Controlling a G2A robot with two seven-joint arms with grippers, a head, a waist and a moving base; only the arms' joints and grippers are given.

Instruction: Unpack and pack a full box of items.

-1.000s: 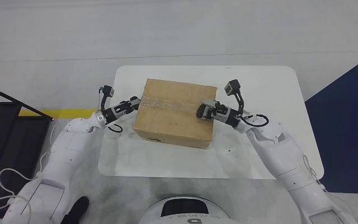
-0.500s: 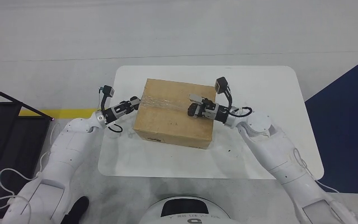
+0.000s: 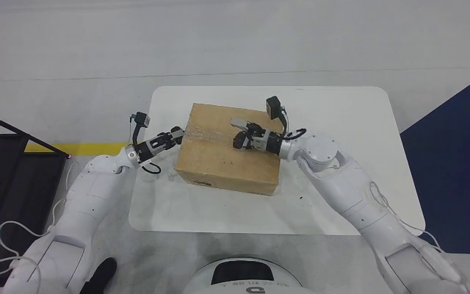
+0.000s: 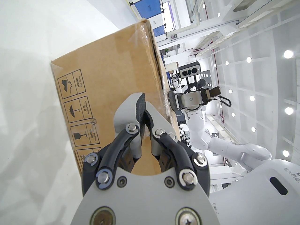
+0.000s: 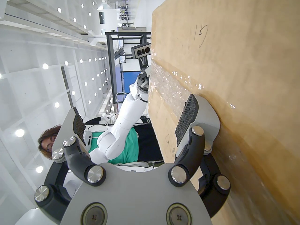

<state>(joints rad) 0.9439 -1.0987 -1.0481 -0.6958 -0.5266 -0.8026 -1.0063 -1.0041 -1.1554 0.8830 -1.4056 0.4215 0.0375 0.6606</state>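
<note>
Right gripper [image 3: 239,134] hangs spread wide over the top of the cardboard box [image 3: 228,165]. One finger [image 5: 187,115] lies against the clear tape [image 5: 168,87] on the centre seam, and the other stands up off the board. Left gripper [image 4: 142,108] sits at the box's left end, level with that seam, its pads pressed together. Whether a scrap of tape is caught between them cannot be made out.

The box is plain brown corrugated card. Both top flaps are shut and sealed by the glossy, wrinkled tape, which runs the length of the lid and turns down over the left end. Pen scribbles [image 5: 200,36] mark the lid, and a column of black handling symbols [image 4: 75,108] is printed on the left end panel.

The box stands a little askew on the left half of the white desk [image 3: 345,198], nearer the far edge than the near one and well away from the right edge.

Its contents are shut away under the flaps. The right arm covers the lid's right end, and the far side faces away from every view.
</note>
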